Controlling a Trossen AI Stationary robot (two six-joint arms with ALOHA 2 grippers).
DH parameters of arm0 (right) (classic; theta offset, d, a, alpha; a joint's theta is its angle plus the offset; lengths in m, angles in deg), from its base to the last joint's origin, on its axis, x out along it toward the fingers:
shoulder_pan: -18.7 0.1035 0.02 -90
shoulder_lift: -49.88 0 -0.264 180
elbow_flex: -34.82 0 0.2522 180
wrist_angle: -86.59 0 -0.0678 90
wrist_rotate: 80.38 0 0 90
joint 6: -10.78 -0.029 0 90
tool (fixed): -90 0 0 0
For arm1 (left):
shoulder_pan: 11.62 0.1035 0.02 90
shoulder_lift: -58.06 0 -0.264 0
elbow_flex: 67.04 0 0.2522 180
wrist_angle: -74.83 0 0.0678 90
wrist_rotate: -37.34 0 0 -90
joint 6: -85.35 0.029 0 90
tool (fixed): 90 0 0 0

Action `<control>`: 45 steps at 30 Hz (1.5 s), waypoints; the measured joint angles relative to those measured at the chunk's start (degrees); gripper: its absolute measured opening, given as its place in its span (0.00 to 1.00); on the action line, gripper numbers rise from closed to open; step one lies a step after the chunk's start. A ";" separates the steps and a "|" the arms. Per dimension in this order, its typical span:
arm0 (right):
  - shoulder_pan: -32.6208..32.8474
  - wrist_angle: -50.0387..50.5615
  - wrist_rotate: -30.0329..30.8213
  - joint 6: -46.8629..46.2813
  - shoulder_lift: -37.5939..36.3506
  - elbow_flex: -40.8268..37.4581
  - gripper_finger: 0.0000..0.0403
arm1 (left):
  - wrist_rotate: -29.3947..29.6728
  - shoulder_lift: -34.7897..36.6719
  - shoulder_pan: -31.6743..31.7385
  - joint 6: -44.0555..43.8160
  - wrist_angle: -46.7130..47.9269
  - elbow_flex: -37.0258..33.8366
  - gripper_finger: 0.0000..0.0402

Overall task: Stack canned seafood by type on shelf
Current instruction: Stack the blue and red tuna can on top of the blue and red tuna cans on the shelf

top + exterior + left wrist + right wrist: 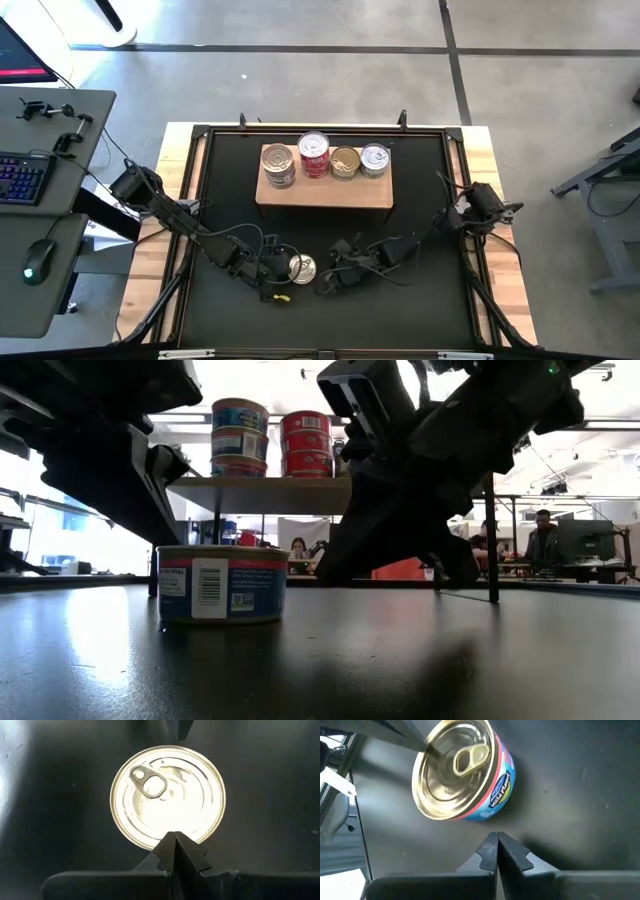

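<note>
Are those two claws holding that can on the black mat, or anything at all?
No, nothing. The left gripper and right gripper are both shut and empty, hovering beside the loose can, which stands free on the mat.

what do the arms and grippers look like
Both arms are dark, almost black, jointed links with loose black cables looping along them. The left gripper and right gripper each end in two flat matte-black fingers that taper to a point, with small notched steps on their outer edges. A small yellow mark shows at the left gripper.
</note>
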 joint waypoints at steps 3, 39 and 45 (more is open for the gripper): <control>-0.57 -0.18 -0.06 0.18 0.00 0.00 0.00 | 0.71 -0.15 0.06 1.41 -1.39 -0.11 0.00; -5.04 -20.98 -4.21 -3.30 -0.04 0.16 0.00 | 4.52 -0.99 0.28 -2.78 -7.31 -7.92 0.00; -4.93 -22.31 -4.41 -1.55 -0.04 1.47 0.00 | 4.69 -0.61 0.17 -7.63 -7.36 -9.71 0.00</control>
